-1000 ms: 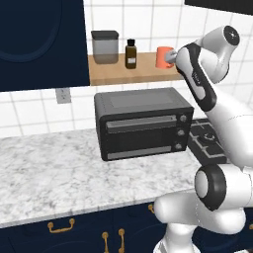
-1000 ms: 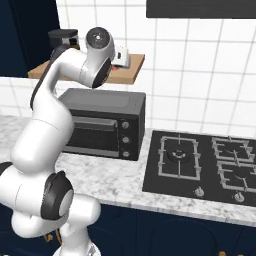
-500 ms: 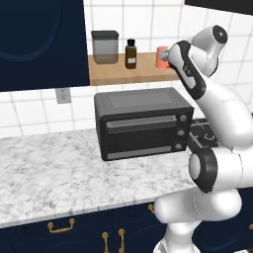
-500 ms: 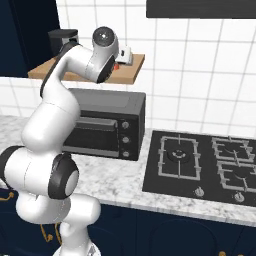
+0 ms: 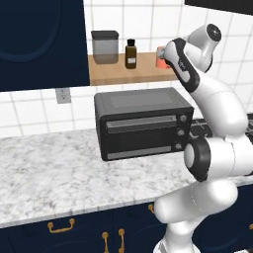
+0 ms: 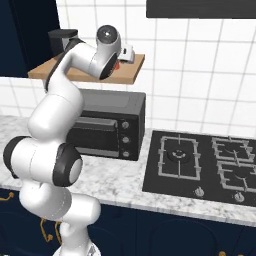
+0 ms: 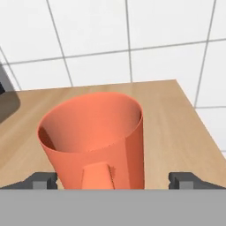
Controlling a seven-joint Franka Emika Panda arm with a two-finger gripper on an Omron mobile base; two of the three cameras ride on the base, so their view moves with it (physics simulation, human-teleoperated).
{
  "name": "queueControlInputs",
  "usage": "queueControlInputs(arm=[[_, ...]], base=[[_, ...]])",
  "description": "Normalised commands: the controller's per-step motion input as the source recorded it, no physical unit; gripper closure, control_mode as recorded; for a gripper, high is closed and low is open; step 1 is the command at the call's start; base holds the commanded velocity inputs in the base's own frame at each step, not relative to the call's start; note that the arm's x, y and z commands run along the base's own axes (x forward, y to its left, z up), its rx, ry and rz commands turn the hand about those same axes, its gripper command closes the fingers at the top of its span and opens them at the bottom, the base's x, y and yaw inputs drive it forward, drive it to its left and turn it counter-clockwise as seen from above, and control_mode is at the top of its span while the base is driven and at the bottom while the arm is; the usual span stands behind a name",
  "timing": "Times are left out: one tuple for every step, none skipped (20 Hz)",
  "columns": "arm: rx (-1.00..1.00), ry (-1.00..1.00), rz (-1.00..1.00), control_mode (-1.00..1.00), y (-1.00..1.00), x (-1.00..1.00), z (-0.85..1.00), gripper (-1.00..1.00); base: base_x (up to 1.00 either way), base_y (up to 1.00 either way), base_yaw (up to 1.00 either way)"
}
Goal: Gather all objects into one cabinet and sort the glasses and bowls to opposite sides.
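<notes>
A salmon-orange cup (image 7: 95, 137) stands upright on the wooden wall shelf (image 7: 176, 123), near its right end. My gripper (image 7: 114, 181) is open, with one fingertip (image 7: 44, 180) left of the cup and the other well clear of it on the right. In the left base view the cup (image 5: 159, 58) peeks out just left of my hand, beside the brown bottle (image 5: 130, 53). The navy wall cabinet (image 5: 42, 42) hangs left of the shelf with its door closed. The red cup, the other orange cup and the black bowl are out of view.
A lidded grey canister (image 5: 105, 47) stands at the shelf's left part. Below the shelf a black toaster oven (image 5: 143, 123) sits on the marble counter (image 5: 49, 173). A gas hob (image 6: 200, 162) lies to the right. White tiled wall backs the shelf.
My hand has moved left along the shelf to the orange cup and now covers part of it in the left base view. The cup has not moved.
</notes>
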Motion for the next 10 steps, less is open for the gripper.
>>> queueControlInputs(arm=[[0.0, 0.0, 0.0, -1.0, 0.0, 0.14, -0.07, -1.0], [0.0, 0.0, 0.0, -1.0, 0.0, 0.08, -0.09, -1.0], [0.0, 0.0, 0.0, -1.0, 0.0, 0.06, -0.03, -1.0], [0.0, 0.0, 0.0, -1.0, 0.0, 0.0, 0.0, -1.0], [0.0, 0.0, 0.0, -1.0, 0.0, 0.0, 0.0, -1.0], [0.0, 0.01, 0.0, -1.0, 0.0, 0.0, 0.0, -1.0], [0.0, 0.0, 0.0, -1.0, 0.0, 0.0, 0.0, -1.0], [0.0, 0.0, 0.0, -1.0, 0.0, 0.0, 0.0, -1.0], [0.0, 0.0, 0.0, -1.0, 0.0, 0.0, 0.0, -1.0], [0.0, 0.0, 0.0, -1.0, 0.0, 0.0, 0.0, -1.0]], base=[[0.0, 0.0, 0.0], [0.0, 0.0, 0.0], [0.0, 0.0, 0.0], [0.0, 0.0, 0.0], [0.0, 0.0, 0.0], [0.0, 0.0, 0.0], [0.0, 0.0, 0.0], [0.0, 0.0, 0.0], [0.0, 0.0, 0.0], [0.0, 0.0, 0.0]])
